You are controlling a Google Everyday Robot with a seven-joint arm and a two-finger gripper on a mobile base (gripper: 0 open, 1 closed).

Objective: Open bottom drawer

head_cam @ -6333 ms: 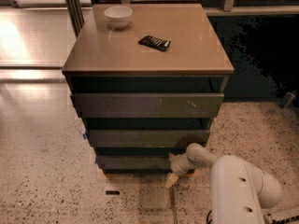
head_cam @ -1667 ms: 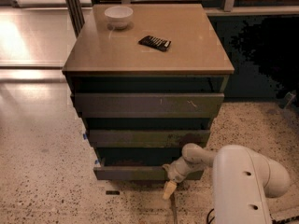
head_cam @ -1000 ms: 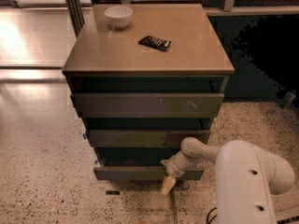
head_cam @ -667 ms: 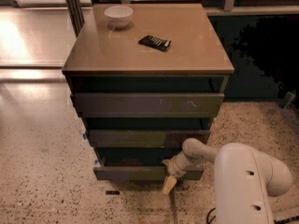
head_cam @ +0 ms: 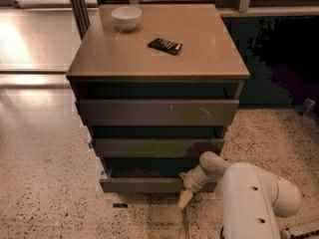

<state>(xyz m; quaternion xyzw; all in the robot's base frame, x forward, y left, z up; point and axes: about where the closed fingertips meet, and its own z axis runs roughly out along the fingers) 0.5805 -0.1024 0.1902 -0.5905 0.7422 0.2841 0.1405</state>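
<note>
The bottom drawer (head_cam: 139,185), lowest in the cabinet (head_cam: 204,59), stands partly out, a strip of its brownish inside showing, with the gripper (head_cam: 185,198) at its front's right end (open, holding nothing), so more pulling seems left.

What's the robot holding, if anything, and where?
Nothing: the gripper is at the bottom drawer, right of its middle, but its fingers are open.
</note>
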